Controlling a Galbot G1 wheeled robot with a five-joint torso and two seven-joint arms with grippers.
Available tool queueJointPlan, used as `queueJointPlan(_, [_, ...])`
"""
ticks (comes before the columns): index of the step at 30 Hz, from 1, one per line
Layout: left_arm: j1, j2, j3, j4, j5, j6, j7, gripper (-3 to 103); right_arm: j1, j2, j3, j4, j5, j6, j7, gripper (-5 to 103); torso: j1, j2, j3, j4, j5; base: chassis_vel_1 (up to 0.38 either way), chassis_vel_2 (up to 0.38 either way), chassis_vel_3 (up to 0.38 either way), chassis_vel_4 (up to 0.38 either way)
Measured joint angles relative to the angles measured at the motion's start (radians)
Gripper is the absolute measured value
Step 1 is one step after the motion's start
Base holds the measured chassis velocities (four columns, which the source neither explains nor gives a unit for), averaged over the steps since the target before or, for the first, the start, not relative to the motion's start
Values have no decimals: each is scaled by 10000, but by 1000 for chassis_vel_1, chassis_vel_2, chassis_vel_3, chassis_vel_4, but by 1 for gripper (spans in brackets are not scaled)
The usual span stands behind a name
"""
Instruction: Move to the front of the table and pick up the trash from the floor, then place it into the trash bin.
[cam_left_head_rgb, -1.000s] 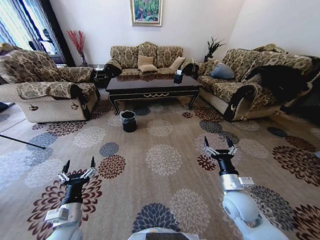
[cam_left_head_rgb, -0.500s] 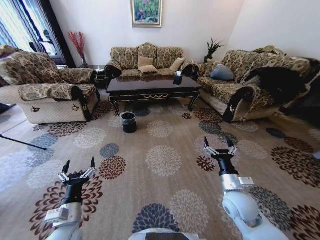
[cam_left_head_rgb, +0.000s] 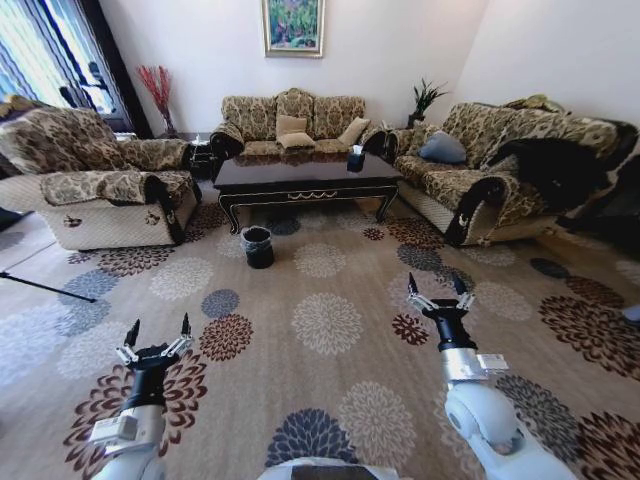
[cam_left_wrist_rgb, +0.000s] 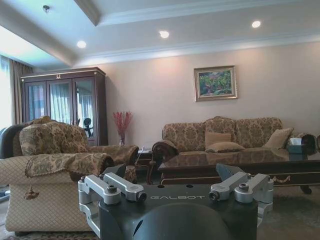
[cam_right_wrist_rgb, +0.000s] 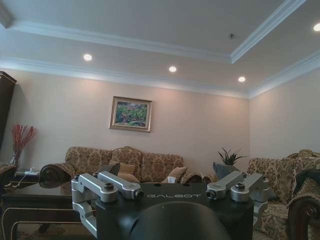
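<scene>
Facing the table (cam_left_head_rgb: 305, 172), trash bin (cam_left_head_rgb: 258, 245) ahead, both grippers spread wide, empty

White arms, black end effectors (GALBOT-marked).

1. Head cam sat up high, tilted forward and down across the carpet (cam_left_head_rgb: 330, 320), with the coffee table (cam_left_head_rgb: 305, 178) well off at the far end.
2. Left wrist cam rode low, facing level toward the coffee table (cam_left_wrist_rgb: 240, 162).
3. Right wrist cam was low too, angled up at the ceiling.
4. All three caught the framed painting (cam_left_head_rgb: 293, 24) and the back sofa (cam_left_head_rgb: 292, 118).
</scene>
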Motion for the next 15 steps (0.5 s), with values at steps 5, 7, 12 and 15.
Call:
queueJointPlan(5, [0, 0, 0, 0, 0, 0, 0, 100, 0, 0, 0, 0, 0, 0, 0, 100, 97, 216, 123, 1, 0, 0, 0, 0, 0])
queueJointPlan(7, [0, 0, 0, 0, 0, 0, 0, 100, 0, 0, 0, 0, 0, 0, 0, 100, 113, 260, 151, 0, 0, 0, 0, 0, 0])
queueJointPlan(12, [0, 0, 0, 0, 0, 0, 0, 100, 0, 0, -1, 0, 0, 0, 0, 100, 201, 491, 291, 1, 0, 0, 0, 0, 0])
queueJointPlan(15, [0, 0, 0, 0, 0, 0, 0, 100, 0, 0, 0, 0, 0, 0, 0, 100, 269, 648, 383, 1, 0, 0, 0, 0, 0])
